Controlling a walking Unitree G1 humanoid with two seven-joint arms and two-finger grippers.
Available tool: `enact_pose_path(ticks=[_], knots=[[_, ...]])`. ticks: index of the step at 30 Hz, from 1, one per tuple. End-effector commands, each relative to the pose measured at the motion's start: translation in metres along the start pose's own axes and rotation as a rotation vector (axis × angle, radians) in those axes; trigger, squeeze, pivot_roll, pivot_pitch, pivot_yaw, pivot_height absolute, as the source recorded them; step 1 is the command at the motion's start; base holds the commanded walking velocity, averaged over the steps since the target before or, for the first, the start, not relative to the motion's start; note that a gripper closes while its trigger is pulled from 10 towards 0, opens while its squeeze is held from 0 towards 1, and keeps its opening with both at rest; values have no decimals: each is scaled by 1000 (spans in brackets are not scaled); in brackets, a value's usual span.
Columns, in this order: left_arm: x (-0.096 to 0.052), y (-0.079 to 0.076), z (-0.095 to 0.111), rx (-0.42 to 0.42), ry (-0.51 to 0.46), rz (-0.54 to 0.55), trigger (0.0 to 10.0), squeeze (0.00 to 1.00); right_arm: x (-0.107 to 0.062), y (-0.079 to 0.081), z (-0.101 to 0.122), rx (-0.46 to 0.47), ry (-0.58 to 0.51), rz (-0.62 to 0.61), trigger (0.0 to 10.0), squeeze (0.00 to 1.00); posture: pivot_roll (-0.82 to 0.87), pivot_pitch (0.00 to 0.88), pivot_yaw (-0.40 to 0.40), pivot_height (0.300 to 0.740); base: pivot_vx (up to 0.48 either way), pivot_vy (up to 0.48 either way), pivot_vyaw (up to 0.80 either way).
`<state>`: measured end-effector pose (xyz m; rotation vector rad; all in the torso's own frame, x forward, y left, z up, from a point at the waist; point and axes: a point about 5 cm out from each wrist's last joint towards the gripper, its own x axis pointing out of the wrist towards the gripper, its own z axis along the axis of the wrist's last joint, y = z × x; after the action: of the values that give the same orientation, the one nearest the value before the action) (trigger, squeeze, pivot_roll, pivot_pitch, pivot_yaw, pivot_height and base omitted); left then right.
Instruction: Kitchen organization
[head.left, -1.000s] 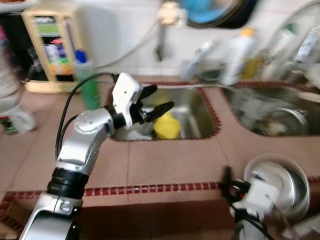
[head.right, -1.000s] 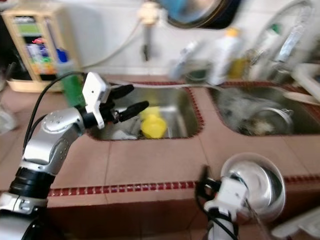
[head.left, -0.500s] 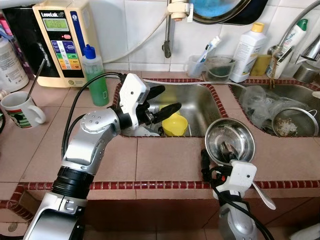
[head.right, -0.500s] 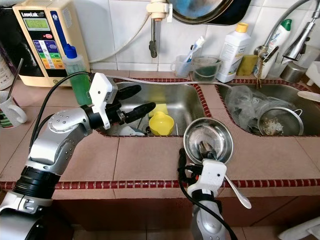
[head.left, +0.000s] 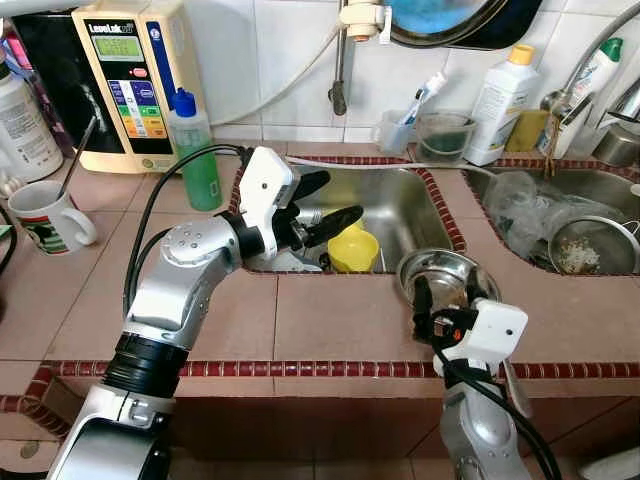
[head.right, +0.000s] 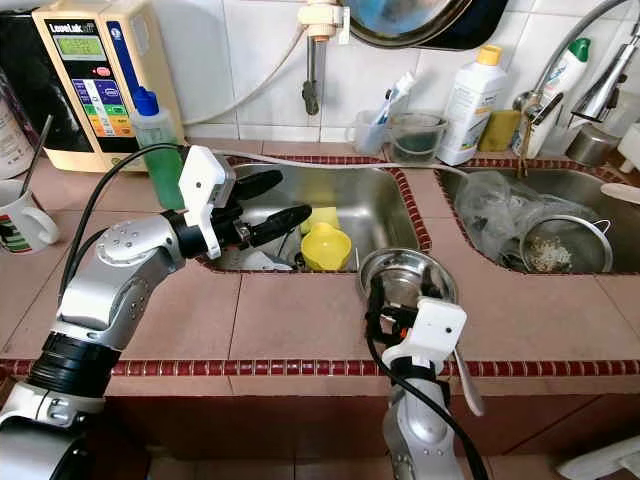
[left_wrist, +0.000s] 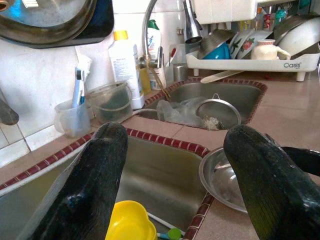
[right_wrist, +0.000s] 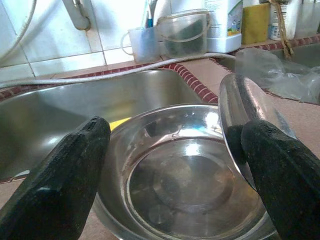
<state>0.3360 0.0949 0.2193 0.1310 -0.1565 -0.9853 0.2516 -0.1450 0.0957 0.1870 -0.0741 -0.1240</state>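
Handling bowl (head.right: 405, 275): judging thin steel, light, stiff, slippery; poised at the rim at 6 o'clock.
Right gripper (head.right: 385, 300): fingers apart, straddling it.
Left gripper (head.left: 322, 203): hovering apart over sink (head.left: 405, 205).

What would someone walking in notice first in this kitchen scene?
Probably the steel bowl on the tiled counter between the two sinks, with the right gripper open at its near rim. Next, the left gripper, fingers spread, poised over the left sink, where a yellow cup lies. Behind it, a green soap bottle stands beside the cream water purifier.
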Motion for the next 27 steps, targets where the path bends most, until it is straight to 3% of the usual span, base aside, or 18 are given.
enact_pose_path(ticks=[1,7,8,11,27], knots=[[2,-1,4,12,-9,-11,10000,0,52,6,111,147,-273,-273,10000,0,-174,94,60,740,0,0,0],[2,-1,4,12,-9,-11,10000,0,52,6,111,147,-273,-273,10000,0,-174,94,60,740,0,0,0],[1,-1,4,11,-6,-12,10000,0,52,3,113,144,-284,-274,10000,0,-175,0,0,740,0,0,0],[-7,10,7,6,9,17,10000,0,84,-48,154,173,-473,-271,10000,0,-156,0,0,740,0,0,0],[-10,15,8,-16,0,48,10000,0,92,-69,172,121,-520,-306,10000,0,-155,0,0,740,0,0,0]])
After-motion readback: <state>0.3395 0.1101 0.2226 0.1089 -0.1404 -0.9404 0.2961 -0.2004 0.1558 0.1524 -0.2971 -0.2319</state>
